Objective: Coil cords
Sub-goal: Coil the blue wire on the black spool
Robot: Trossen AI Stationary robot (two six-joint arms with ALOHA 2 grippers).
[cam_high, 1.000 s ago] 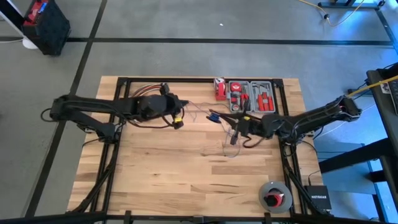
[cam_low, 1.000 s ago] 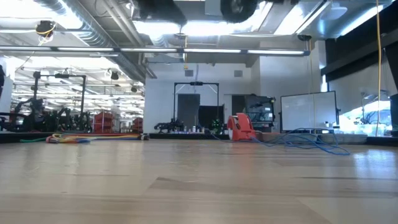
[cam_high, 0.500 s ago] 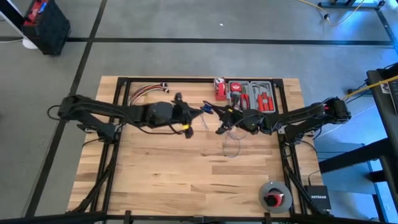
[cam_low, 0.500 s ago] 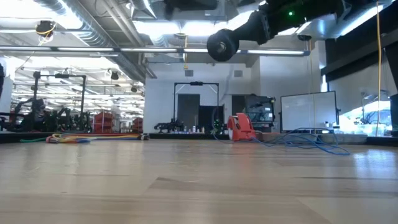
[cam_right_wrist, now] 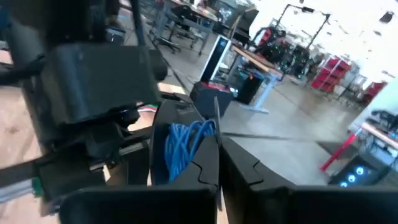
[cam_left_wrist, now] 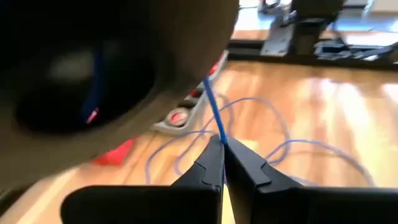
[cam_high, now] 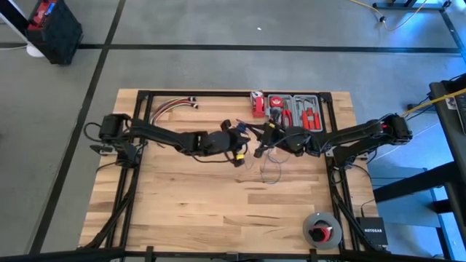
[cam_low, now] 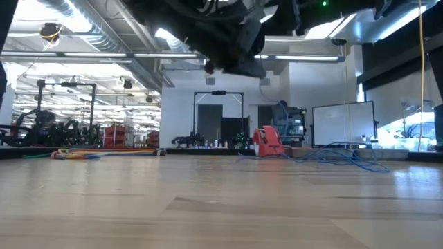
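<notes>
Above the wooden desk [cam_high: 182, 196], the left pincer [cam_left_wrist: 222, 163] is clamped on the thin blue-violet cord [cam_left_wrist: 213, 115]. The right pincer [cam_right_wrist: 216, 163] is closed, a blue bundle beside it. Slack loops lie below. Keep gentle tension, wrapping evenly.

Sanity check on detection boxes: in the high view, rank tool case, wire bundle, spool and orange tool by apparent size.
1. Tool case, largest.
2. Wire bundle and spool look about alike; not ranking them.
3. Orange tool, smallest.
</notes>
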